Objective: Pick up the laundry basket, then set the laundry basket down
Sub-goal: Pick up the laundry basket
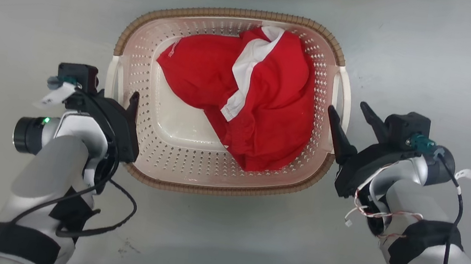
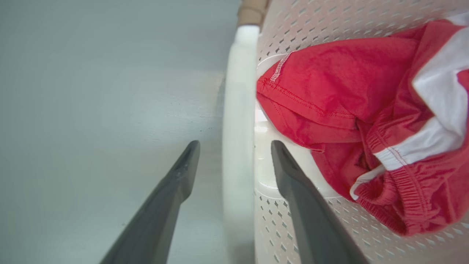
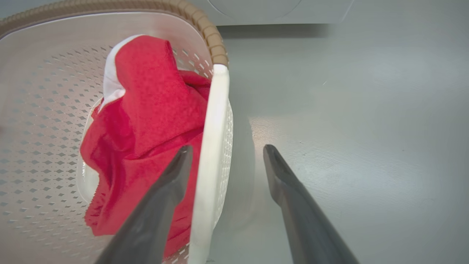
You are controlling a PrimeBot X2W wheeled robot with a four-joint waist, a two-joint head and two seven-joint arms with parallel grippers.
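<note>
Because stiff yet likely light, lift basket level by its handles; close left gripper and right gripper, gaping astride them, holding nothing.

Cream laundry basket, upright, on floor

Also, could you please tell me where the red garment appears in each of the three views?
Head view: the red garment lies in the laundry basket, in the centre of the picture.
Left wrist view: it fills the right half.
Right wrist view: it sits left of centre.
Shared landmark: the basket's brown woven rim, seen at the top of both wrist views.
</note>
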